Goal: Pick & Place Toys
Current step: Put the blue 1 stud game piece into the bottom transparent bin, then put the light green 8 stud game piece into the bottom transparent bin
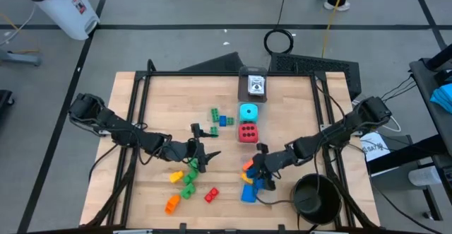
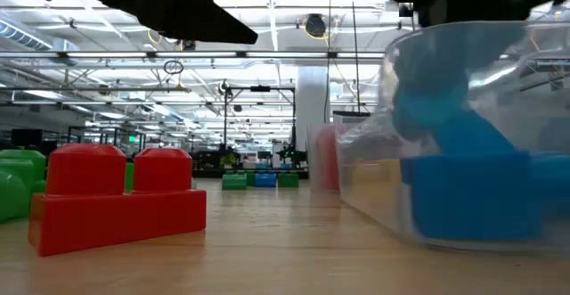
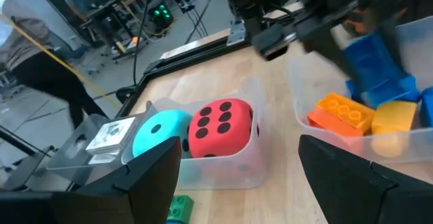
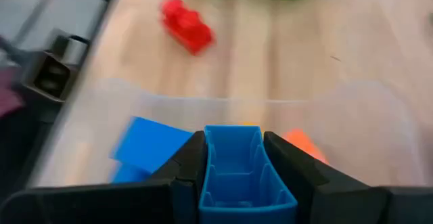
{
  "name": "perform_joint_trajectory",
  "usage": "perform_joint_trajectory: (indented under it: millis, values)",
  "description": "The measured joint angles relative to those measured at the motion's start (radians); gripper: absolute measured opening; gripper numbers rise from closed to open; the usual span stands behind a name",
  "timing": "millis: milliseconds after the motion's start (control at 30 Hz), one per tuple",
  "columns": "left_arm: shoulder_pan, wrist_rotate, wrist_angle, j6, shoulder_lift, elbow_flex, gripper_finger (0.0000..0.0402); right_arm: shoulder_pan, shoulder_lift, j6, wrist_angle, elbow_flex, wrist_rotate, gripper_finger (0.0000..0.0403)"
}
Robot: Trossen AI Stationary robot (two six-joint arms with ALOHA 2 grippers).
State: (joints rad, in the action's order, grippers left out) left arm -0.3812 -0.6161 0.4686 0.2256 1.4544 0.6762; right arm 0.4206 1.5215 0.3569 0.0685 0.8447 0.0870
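blue brick (image 4: 245, 176) in right claw (image 4: 233, 158)

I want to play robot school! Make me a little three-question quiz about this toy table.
1. True or false: the right gripper is shut on a blue plastic building brick.
2. What sits beside the red foam die in its clear plastic box? A) a cyan die B) a yellow brick C) a black bowl
3. Fill in: the left gripper holds ____.

Key: 1 true. 2 A, the cyan die. 3 nothing; its fingers are open.
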Motion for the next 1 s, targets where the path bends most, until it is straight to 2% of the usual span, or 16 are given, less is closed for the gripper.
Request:
perform_joint_trajectory:
  millis: [100,367,533,633,700,800,933,1000]
  values:
    - [0.002,0.014,0.000,0.000,0.000,0.000,0.0305,-0.014,0.000,0.022,0.024,-0.044,-0.007,0.0104]
    - [0.001,0.002,0.000,-0.002,0.000,0.000,0.0302,-0.021,-0.030,0.018,0.028,-0.060,-0.032,0.0269]
    - [0.001,-0.131,-0.011,-0.109,-0.001,0.001,0.0290,-0.033,-0.103,0.022,0.043,-0.060,-0.088,0.0335]
    - [0.004,-0.241,-0.088,-0.201,-0.028,0.001,0.0282,-0.035,-0.170,0.011,0.047,-0.059,-0.084,0.0353]
    - [0.020,-0.246,-0.176,-0.285,-0.055,0.002,0.0278,-0.035,-0.210,-0.020,0.050,-0.059,-0.082,0.0354]
    - [0.054,-0.136,-0.420,-0.439,-0.099,0.002,0.0274,-0.033,-0.258,-0.068,0.047,-0.059,-0.082,0.0352]
    - [0.177,0.154,-0.771,-0.661,-0.121,0.000,0.0273,-0.033,-0.284,-0.125,0.063,-0.059,-0.083,0.0346]
    - [0.247,0.225,-0.881,-0.734,-0.119,0.000,0.0273,-0.033,-0.285,-0.151,0.074,-0.059,-0.083,0.0344]
